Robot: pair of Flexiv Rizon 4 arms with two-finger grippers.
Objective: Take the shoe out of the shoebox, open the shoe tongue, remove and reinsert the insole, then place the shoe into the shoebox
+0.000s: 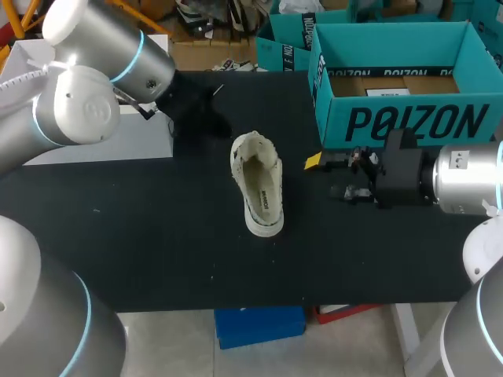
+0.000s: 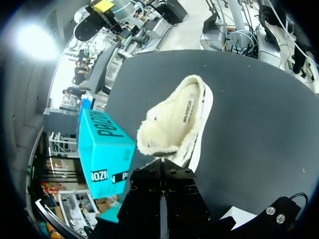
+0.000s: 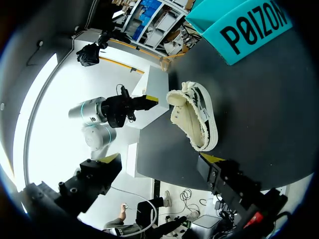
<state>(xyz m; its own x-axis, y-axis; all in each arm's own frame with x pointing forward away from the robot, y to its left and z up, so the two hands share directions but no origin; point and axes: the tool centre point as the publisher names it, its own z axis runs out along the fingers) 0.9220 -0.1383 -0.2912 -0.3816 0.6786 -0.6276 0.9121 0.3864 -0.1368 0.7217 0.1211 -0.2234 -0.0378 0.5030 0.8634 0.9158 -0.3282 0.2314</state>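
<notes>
A cream shoe point(image 1: 257, 187) with fleece lining lies on the black table point(image 1: 157, 236), mouth facing up, its insole inside. My left gripper point(image 1: 222, 126) is shut near the shoe's far fleecy end; its closed fingers point(image 2: 162, 164) are still short of the shoe point(image 2: 174, 124), and no fleece is pinched. My right gripper point(image 1: 326, 177) stands open to the right of the shoe, apart from it. In the right wrist view its wide-apart fingers point(image 3: 212, 159) point at the shoe point(image 3: 194, 117). The teal shoebox point(image 1: 405, 122) stands open at the back right.
A white block point(image 1: 102, 145) sits on the table's left side under my left arm. A second teal box point(image 1: 283, 47) stands behind the shoebox. The table's front edge runs well below the shoe.
</notes>
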